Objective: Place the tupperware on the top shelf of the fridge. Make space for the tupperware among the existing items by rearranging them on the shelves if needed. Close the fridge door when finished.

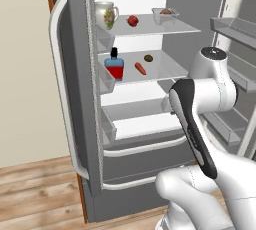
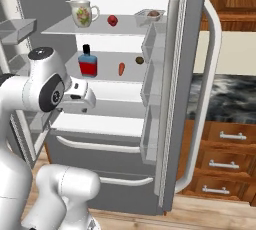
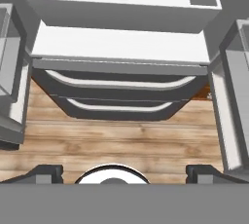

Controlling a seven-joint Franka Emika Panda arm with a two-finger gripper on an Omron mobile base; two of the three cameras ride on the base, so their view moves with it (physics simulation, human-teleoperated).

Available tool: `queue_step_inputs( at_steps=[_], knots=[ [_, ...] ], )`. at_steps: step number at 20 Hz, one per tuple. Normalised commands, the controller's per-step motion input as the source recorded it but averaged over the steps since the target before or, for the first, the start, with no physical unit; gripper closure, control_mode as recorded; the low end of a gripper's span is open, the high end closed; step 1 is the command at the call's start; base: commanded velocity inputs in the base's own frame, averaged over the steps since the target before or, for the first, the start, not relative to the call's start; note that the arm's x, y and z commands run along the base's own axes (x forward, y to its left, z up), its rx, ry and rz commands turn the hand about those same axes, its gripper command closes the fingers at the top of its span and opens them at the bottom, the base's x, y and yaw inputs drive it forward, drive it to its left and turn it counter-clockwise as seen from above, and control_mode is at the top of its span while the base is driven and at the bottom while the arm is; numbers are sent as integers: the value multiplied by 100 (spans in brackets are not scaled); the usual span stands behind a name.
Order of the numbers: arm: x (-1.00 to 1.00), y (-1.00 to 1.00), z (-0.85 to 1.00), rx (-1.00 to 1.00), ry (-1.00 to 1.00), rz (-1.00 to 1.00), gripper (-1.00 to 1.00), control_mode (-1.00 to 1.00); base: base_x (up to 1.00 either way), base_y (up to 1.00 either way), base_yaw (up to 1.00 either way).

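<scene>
Tupperware (image 1: 165,16): set at right edge of the top shelf (image 1: 150,29), red fruit (image 1: 132,21) beside.
Fridge (image 1: 80,99): doors swung open.
Gripper (image 3: 124,172): released, nothing grasped, pointed down at drawer fronts (image 3: 116,94).

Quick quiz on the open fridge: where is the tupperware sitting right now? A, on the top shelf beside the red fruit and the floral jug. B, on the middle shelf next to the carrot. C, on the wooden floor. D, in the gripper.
A: the tupperware rests at the right end of the top shelf, with the red fruit and floral jug further left on the same pane.
</scene>
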Motion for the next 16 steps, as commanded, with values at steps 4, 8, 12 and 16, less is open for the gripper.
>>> queue_step_inputs(
  at_steps=[4,8,12,16],
  knots=[
    [0,-2,0,0,0,0,-100,-100,0,0,0],
    [-8,0,0,0,0,4,-100,-100,0,0,0],
    [-62,0,0,0,-19,23,-100,-100,0,0,0],
    [-60,39,0,-12,-21,36,-100,-100,0,0,0]
  ],
)
